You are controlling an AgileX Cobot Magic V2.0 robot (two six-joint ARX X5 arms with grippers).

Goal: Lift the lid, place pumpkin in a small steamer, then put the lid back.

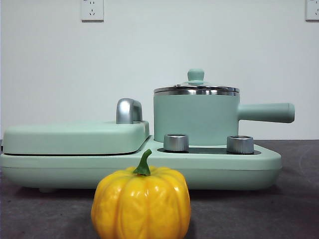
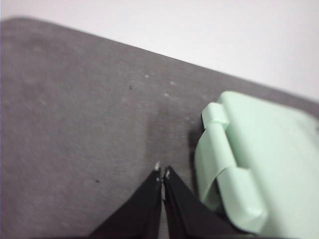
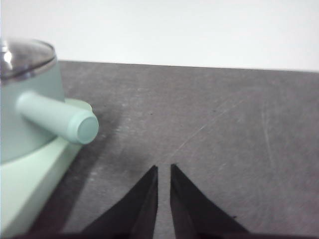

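Note:
The pumpkin (image 1: 141,203), glossy yellow-orange with a green stem, stands on the dark table at the front, before the cooker. The small steamer (image 1: 196,118), a mint-green pot with a long side handle (image 1: 265,112), sits on the cooker's right half. The glass lid (image 1: 196,88) with its mint knob rests on the pot. The pot (image 3: 27,119) and lid (image 3: 24,55) also show in the right wrist view. My left gripper (image 2: 162,173) is shut and empty above the table beside the griddle cover. My right gripper (image 3: 163,168) is shut and empty, beside the pot's handle. Neither arm shows in the front view.
The wide mint-green cooker base (image 1: 144,167) carries a flat griddle cover (image 1: 75,137) with a steel handle (image 1: 128,110) on its left half, and two steel knobs (image 1: 176,142) at the front right. The cover's corner shows in the left wrist view (image 2: 259,164). A white wall stands behind.

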